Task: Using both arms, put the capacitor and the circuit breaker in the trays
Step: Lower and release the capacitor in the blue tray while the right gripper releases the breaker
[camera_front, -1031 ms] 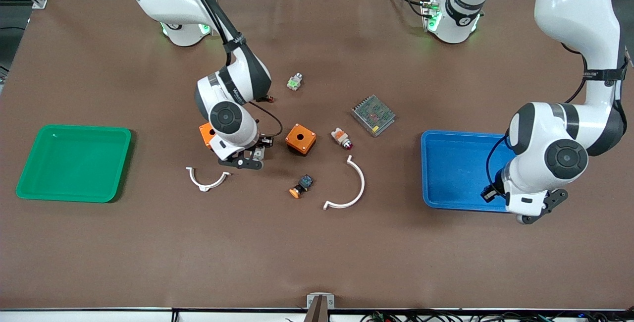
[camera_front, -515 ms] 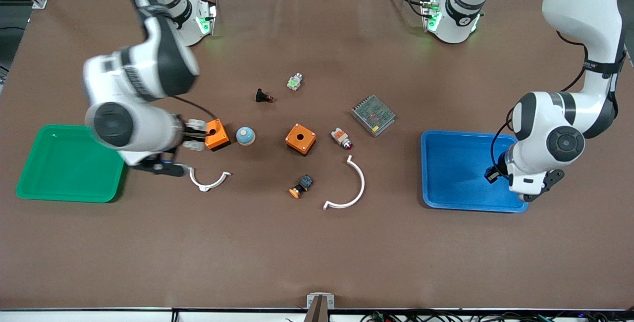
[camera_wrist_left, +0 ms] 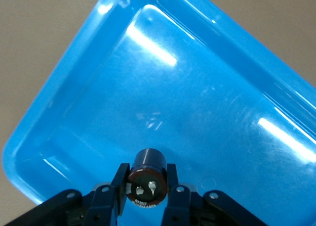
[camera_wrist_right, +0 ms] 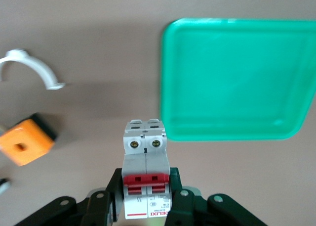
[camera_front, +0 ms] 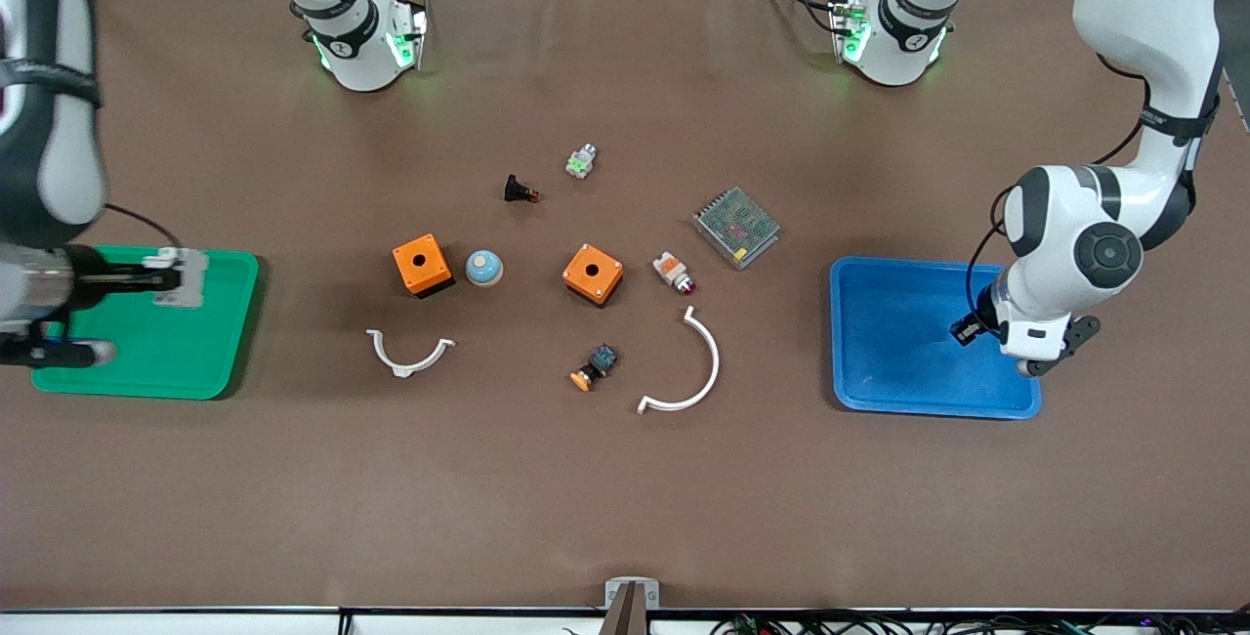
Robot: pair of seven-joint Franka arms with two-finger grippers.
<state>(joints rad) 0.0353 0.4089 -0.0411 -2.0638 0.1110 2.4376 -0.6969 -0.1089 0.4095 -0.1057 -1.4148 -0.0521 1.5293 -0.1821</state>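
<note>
Your left gripper (camera_wrist_left: 143,192) pinches the tiny, rigid, probably light black cylindrical capacitor (camera_wrist_left: 146,175) by its sides over the blue plastic tray (camera_wrist_left: 207,107). Your right gripper (camera_wrist_right: 146,199) clamps the stiff white-grey circuit breaker (camera_wrist_right: 145,169) by its flat flanks above the green tray (camera_front: 146,366).

- The circuit breaker (camera_wrist_right: 146,174) carries the brand "DELIXI" in red on its white face.
- The capacitor (camera_wrist_left: 146,179) has pale print along its rim, too small to read.

In the front view the right gripper (camera_front: 146,275) is blurred and its arm is cut off by the picture's edge. The capacitor (camera_wrist_left: 147,174) cannot be made out there, hidden under the left gripper (camera_front: 1016,361). Both wrist views crop the fingers (camera_wrist_right: 175,189) at the picture's edge
</note>
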